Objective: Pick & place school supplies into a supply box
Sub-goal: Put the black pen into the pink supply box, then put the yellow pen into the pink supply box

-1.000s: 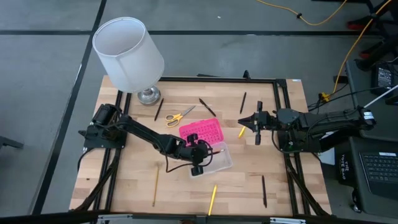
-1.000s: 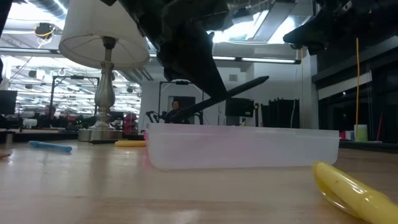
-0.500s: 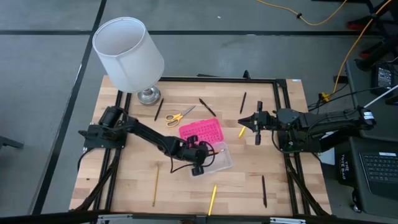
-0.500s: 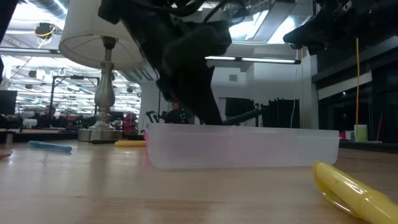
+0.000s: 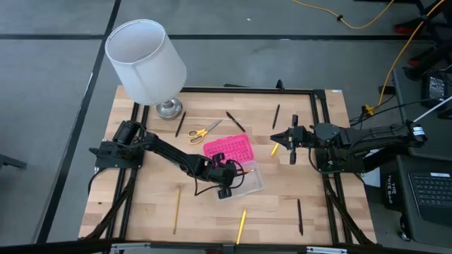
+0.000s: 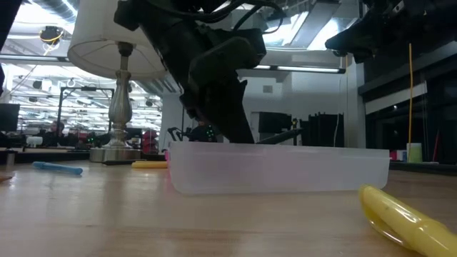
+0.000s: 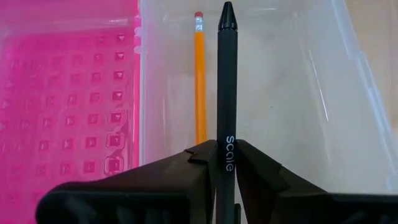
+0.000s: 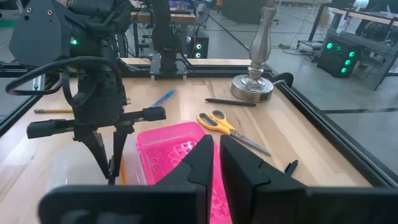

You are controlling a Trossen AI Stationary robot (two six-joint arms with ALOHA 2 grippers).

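Note:
The supply box lies mid-table, its pink lid open beside the clear base. My left gripper reaches down into the base, shut on a black pen. An orange pencil lies on the base's floor next to the pink lid. In the low view the pen shows just over the base's rim. My right gripper waits shut at the table's right, clear of everything. My left gripper pinches the black pen's barrel between its two fingers, at the printed word. The fingers slant down from the table's left, and the pen juts out ahead of them over the clear base. The pen lies nearly level, its free end above the rim.
Yellow-handled scissors, several black pens and yellow pencils lie scattered on the wood. A blue pen and a yellow marker show in the low view. A white-shaded lamp stands at the far left corner.
My left gripper has sunk toward the clear base with the black pen. The pen, which slanted up well above the rim, now lies lower and nearly level just over it.

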